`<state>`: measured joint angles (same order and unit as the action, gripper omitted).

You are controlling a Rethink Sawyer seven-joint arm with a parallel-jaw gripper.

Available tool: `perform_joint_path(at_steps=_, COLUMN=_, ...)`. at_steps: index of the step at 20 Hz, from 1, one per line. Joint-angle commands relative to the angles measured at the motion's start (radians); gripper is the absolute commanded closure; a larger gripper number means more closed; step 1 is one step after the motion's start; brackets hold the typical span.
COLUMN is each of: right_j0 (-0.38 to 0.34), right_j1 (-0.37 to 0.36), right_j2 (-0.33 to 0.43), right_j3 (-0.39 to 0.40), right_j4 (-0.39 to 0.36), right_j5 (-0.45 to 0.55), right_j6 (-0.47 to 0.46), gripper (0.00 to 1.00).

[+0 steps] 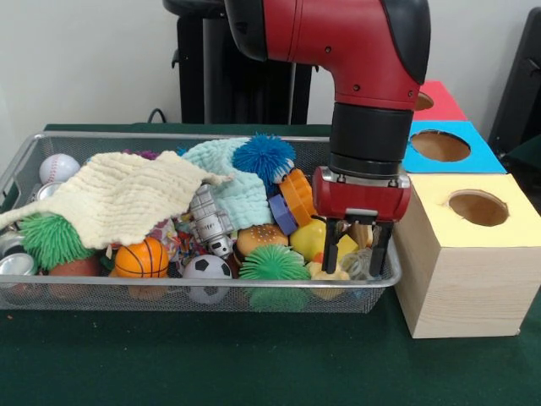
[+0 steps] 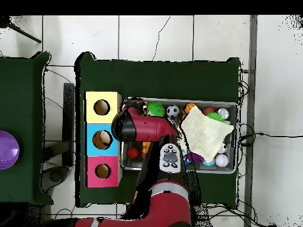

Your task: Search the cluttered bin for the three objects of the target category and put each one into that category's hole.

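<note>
My claw (image 1: 359,247) hangs inside the wire bin (image 1: 25,152) at its end beside the yellow box (image 1: 473,254), fingers spread apart with something pale and yellowish between them; I cannot tell whether they have actually gripped it. The target category is not marked anywhere, so I judge by what lies under me: small yellow toys (image 1: 314,238), a spiky green ball (image 1: 272,264), a toy burger (image 1: 260,238) and a little soccer ball (image 1: 207,269). A cream cloth (image 1: 118,194) drapes over the far half of the heap and likely hides more. These pieces look light; the spiky balls would be soft and squashy, best pinched across the middle, while the hard plastic shapes may be slick and want a grip on a flat side. Three holes wait in the yellow, blue (image 1: 444,148) and red (image 1: 435,101) boxes on the green bench (image 1: 254,364).
</note>
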<state>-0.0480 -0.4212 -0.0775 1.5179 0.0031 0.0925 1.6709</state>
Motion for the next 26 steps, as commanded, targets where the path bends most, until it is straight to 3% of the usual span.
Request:
perform_joint_path(at_steps=1, right_j0=0.009, right_j1=-0.017, right_j2=0.01, right_j3=0.113, right_j4=-0.021, right_j5=0.024, right_j6=0.161, gripper=0.0)
perform_joint_path(at_steps=5, right_j0=0.013, right_j1=-0.044, right_j2=0.01, right_j3=0.141, right_j4=-0.014, right_j5=0.034, right_j6=0.166, gripper=0.0)
perform_joint_path(at_steps=10, right_j0=-0.013, right_j1=0.019, right_j2=0.06, right_j3=0.147, right_j4=0.005, right_j5=0.086, right_j6=0.151, gripper=0.0)
perform_joint_path(at_steps=19, right_j0=-0.029, right_j1=0.085, right_j2=0.1, right_j3=0.136, right_j4=0.016, right_j5=0.035, right_j6=0.165, gripper=0.0)
perform_joint_path(at_steps=26, right_j0=-0.095, right_j1=0.106, right_j2=0.208, right_j3=0.171, right_j4=0.0, right_j5=-0.08, right_j6=0.195, gripper=0.0)
